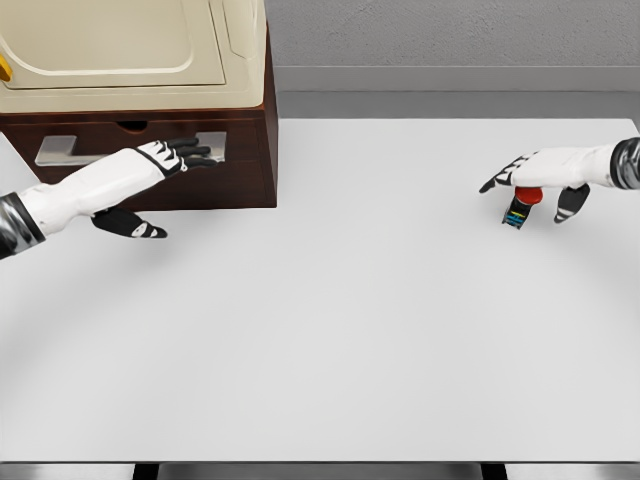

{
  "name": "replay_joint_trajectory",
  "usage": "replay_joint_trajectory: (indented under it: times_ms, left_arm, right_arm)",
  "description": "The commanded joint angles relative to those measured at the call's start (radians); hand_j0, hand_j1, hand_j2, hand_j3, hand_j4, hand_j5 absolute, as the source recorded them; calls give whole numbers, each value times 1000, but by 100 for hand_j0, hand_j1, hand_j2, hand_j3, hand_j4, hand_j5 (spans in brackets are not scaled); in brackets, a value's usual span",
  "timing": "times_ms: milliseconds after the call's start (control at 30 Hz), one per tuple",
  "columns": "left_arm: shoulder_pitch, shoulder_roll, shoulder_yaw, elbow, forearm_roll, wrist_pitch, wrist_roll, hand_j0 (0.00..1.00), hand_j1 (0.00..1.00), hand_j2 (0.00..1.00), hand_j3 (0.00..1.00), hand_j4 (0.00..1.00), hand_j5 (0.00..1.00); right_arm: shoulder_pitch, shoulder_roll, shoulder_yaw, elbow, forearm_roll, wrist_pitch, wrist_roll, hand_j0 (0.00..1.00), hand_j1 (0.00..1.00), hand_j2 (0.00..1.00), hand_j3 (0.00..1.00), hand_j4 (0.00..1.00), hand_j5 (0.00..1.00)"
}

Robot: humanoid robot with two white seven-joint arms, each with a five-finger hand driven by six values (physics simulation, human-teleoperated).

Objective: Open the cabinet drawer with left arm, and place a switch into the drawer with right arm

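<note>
- The left hand (165, 160) reaches flat toward the drawer (135, 148) of the brown cabinet (255, 150) at the far left, fingers extended and spread at its front, gripping nothing.
- The right hand (535, 175) hovers over the bench (350, 320) at the far right, fingers open above the red-capped switch (520, 205).

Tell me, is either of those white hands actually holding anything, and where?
The right hand is open over the switch, holding nothing yet. The left hand reaches at the drawer, holding nothing.
</note>
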Motion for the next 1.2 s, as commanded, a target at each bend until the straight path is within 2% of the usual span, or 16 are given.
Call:
replay_joint_trajectory:
  times_ms: [0, 167, 467, 667, 767, 1167]
  left_arm:
    - [3, 4, 12, -15, -16, -2, -6, 100, 100, 100, 100, 100, 100]
    - [49, 18, 62, -49, -13, -3, -6, 100, 100, 100, 100, 100, 100]
    - [140, 39, 144, -112, -10, -5, -6, 100, 100, 100, 100, 100, 100]
    - [192, 44, 193, -131, -10, -11, -6, 100, 100, 100, 100, 100, 100]
    - [219, 45, 217, -147, -10, -11, -4, 100, 100, 100, 100, 100, 100]
    - [321, 45, 300, -180, -9, -29, -4, 100, 100, 100, 100, 100, 100]
  right_arm:
    - [0, -1, -1, 0, -5, 2, 0, 97, 97, 97, 97, 97, 97]
    - [0, -1, -1, 0, -5, 2, 0, 94, 94, 94, 94, 94, 94]
    - [0, -1, -1, -8, -5, 2, 0, 95, 95, 95, 95, 95, 95]
    - [0, -2, -1, -8, -3, 2, 0, 94, 94, 94, 94, 94, 94]
    - [2, -2, -1, -8, -3, 2, 0, 90, 90, 90, 90, 90, 90]
    - [2, -2, -1, -11, -2, 2, 0, 91, 91, 91, 91, 91, 91]
